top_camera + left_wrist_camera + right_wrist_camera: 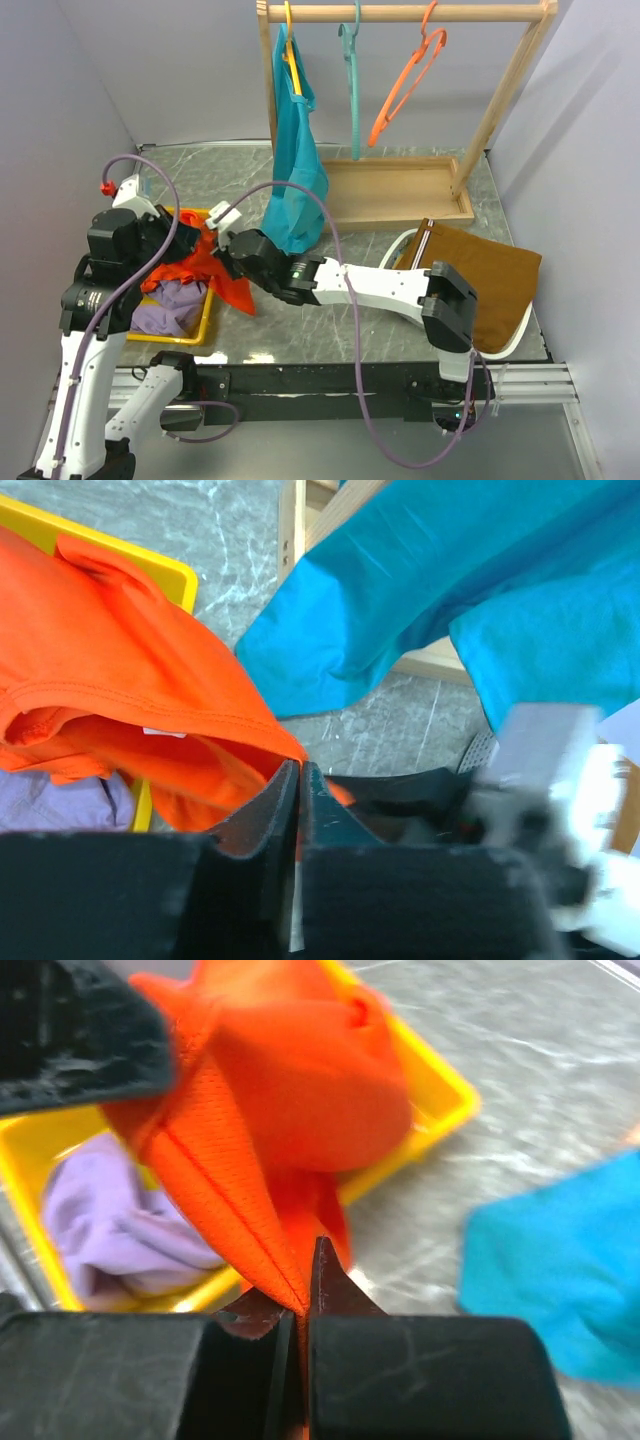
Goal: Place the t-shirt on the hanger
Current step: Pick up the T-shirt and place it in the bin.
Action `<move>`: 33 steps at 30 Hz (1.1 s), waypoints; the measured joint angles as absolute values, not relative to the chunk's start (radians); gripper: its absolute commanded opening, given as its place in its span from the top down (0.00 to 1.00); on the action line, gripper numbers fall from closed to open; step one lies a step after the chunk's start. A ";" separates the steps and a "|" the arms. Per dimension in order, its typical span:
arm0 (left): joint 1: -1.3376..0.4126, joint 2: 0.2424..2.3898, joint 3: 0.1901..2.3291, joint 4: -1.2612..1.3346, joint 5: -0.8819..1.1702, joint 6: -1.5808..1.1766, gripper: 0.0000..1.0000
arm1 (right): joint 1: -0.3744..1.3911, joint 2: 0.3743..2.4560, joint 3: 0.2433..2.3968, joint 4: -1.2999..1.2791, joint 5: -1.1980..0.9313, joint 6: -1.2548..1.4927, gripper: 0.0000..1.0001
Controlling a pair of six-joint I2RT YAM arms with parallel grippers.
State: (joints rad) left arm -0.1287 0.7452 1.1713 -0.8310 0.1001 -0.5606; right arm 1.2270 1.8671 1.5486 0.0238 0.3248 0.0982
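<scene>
— So, where is the t-shirt (pixel 205 262)?

— Bunched over the right end of the yellow bin (pixel 205 322) on the counter (pixel 300 342), lifted a little between the two arms, with one tail hanging over the bin's rim onto the marble. A lilac cloth (pixel 165 305) lies under it in the bin.

— And the left gripper (pixel 298 770)?

— Its jaws are pressed together with orange fabric pinched at their tips; the wrist view shows the cloth running up and left from the pinch.

— The right gripper (pixel 308 1292)?

— Clamped on a fold of the same shirt, the ridge of cloth rising straight out of the jaws.

— What about the hanger (pixel 405 85)?

— It hangs by its hook from the wooden rail (pixel 400 12) at the back, tilted, bare, well apart from the shirt. A teal hanger (pixel 352 80) hangs just left of it, and a teal t-shirt (pixel 295 170) hangs on a yellow hanger (pixel 290 45) further left.

— Anything else?

— A brown cloth (pixel 490 280) lies at the right side of the counter.
</scene>
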 measured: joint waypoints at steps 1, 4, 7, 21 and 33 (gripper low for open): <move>-0.129 0.746 1.166 -0.828 0.105 -0.562 0.60 | 1.227 1.847 1.528 0.024 0.351 0.103 1.00; -0.129 0.757 1.156 -0.813 0.123 -0.566 0.36 | 1.226 1.765 1.473 -0.002 0.419 0.105 1.00; -0.129 0.774 1.148 -0.789 0.131 -0.563 0.32 | 1.226 1.676 1.465 -0.038 0.468 0.107 1.00; -0.129 0.792 0.997 -0.771 0.110 -0.534 0.53 | 1.220 1.450 1.427 -0.262 0.621 0.201 1.00; -0.154 0.713 0.968 -0.789 0.111 -0.472 0.46 | 1.196 1.424 1.423 -0.333 0.625 0.229 1.00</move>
State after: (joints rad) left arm -0.1539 0.7132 0.9684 -0.7895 0.1112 -0.4725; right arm 1.1957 1.4242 1.4231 -0.3332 0.6250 0.2295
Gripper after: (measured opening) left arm 0.544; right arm 0.010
